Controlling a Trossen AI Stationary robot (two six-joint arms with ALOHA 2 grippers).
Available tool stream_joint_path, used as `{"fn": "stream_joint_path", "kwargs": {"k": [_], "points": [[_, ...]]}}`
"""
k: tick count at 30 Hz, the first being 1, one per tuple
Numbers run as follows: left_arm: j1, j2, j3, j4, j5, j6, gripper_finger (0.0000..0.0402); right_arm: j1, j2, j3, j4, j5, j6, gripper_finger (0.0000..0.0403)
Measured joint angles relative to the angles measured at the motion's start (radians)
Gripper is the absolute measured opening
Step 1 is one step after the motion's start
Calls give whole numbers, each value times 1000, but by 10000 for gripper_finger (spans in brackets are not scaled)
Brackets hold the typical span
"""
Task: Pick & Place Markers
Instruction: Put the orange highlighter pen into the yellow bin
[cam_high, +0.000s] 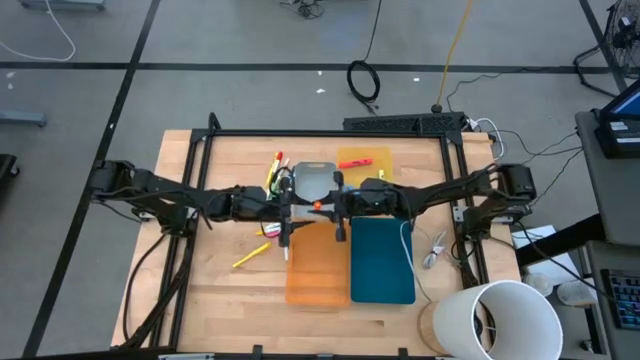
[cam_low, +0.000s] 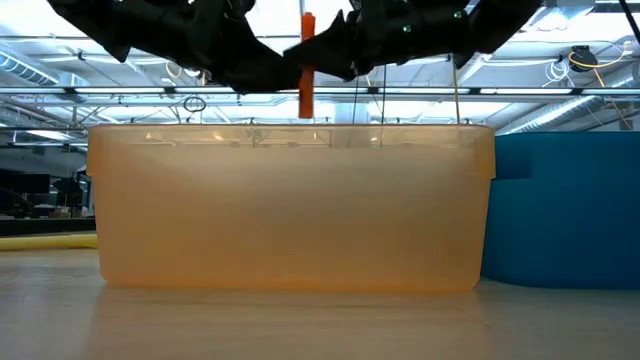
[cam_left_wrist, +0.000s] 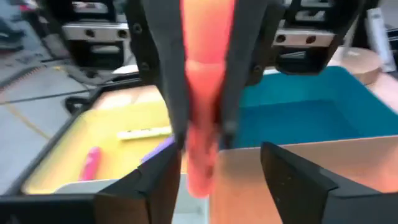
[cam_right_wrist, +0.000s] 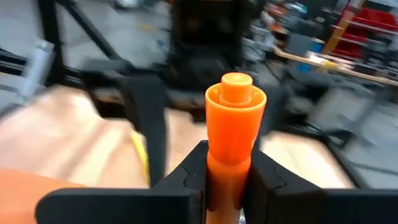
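An orange marker (cam_high: 318, 205) (cam_low: 306, 60) stands upright in the air above the far end of the orange tray (cam_high: 318, 268), with my right gripper (cam_right_wrist: 230, 171) shut on it. From the table's left, my left gripper (cam_left_wrist: 217, 180) reaches in open. Its fingers stand on either side of the marker's lower end without touching it. More markers (cam_high: 275, 172) lie on the table left of the grey tray (cam_high: 313, 180). A yellow one (cam_high: 250, 256) lies nearer, left of the orange tray. My right gripper pinches the orange marker's barrel (cam_right_wrist: 227, 163) between its two fingers (cam_left_wrist: 168, 81). The fingers come level from the table's right and lie across the marker. It stands upright, its wider collared end (cam_right_wrist: 236, 99) above the fingers, lifted clear over the orange tray.
A teal tray (cam_high: 382, 260) lies right of the orange one. The yellow tray (cam_high: 375, 175) at the back holds a red marker (cam_high: 355, 162). A white cord (cam_high: 435, 250) and a white tub (cam_high: 500, 320) sit near the right front corner.
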Motion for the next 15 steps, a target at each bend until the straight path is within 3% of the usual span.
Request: {"fn": "stream_joint_path", "kwargs": {"k": [6, 15], "points": [[-24, -56, -1, -40, -102, 7, 252, 0, -79, 0, -153, 132, -16, 45], [-31, -229, 0, -256, -130, -15, 253, -12, -146, 1, -368, 307, 23, 45]]}}
